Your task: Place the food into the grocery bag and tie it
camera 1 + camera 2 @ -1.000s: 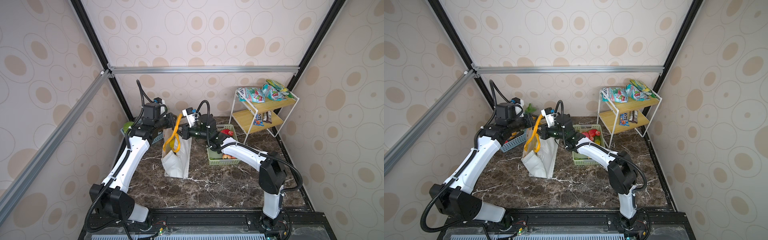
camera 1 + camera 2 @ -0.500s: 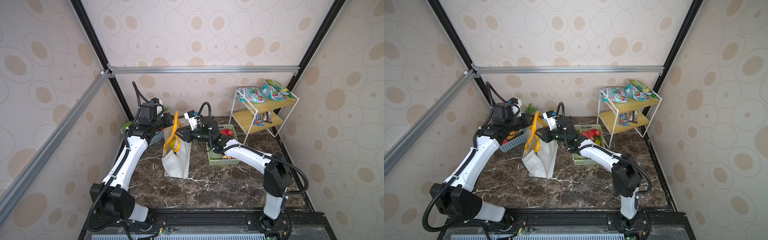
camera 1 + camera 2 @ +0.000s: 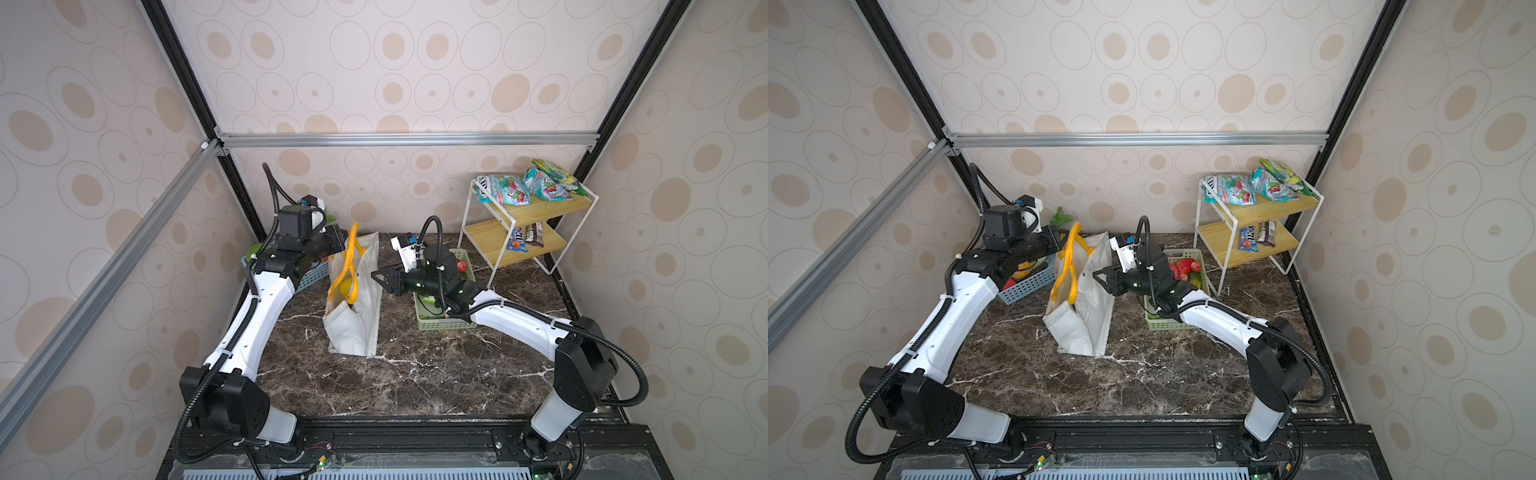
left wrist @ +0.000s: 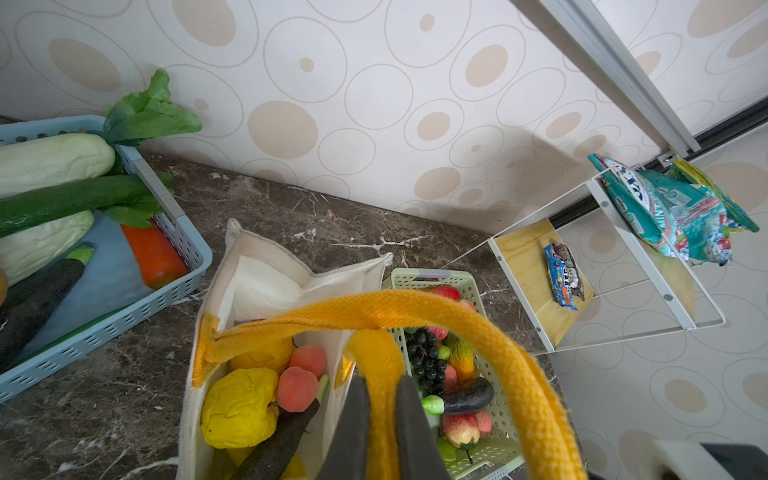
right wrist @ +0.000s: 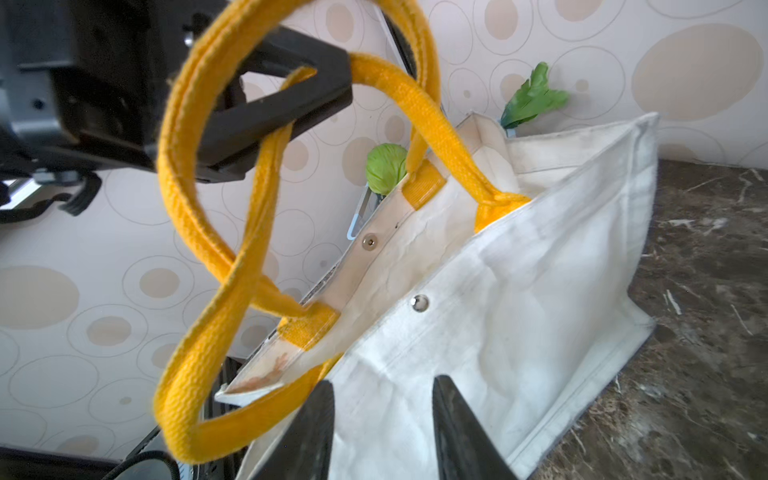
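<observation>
The bag (image 3: 353, 328) stands upright on the table (image 3: 415, 374). In both top views it is between the blue basket (image 3: 309, 280) on the left and the green basket (image 3: 446, 324) on the right. Its mouth is open. In the left wrist view the food (image 4: 239, 409) lies inside the bag: a yellow fruit, two peaches and a dark aubergine leaning across them.

The left gripper (image 4: 382, 419) is above the mouth of the bag. Its jaws are pressed together on one yellow strap (image 4: 380, 357) and hold it up above the bag. The second strap (image 4: 415, 309) bends in an arc over it. In the right wrist view the two straps cross and make a loose loop beside the left gripper. I cannot tell if this is already a knot.

The right gripper (image 5: 384, 428) is beside the bag, on the side that faces the green basket and near the top edge. Its jaws are apart with nothing between them. I cannot tell if the fingers touch the cloth.

More fruit lies in the green basket: dark grapes, a small aubergine, peaches. Long vegetables fill the blue basket. A shelf (image 3: 519, 232) with snack packets stands in the far right corner, well apart from the bag.
</observation>
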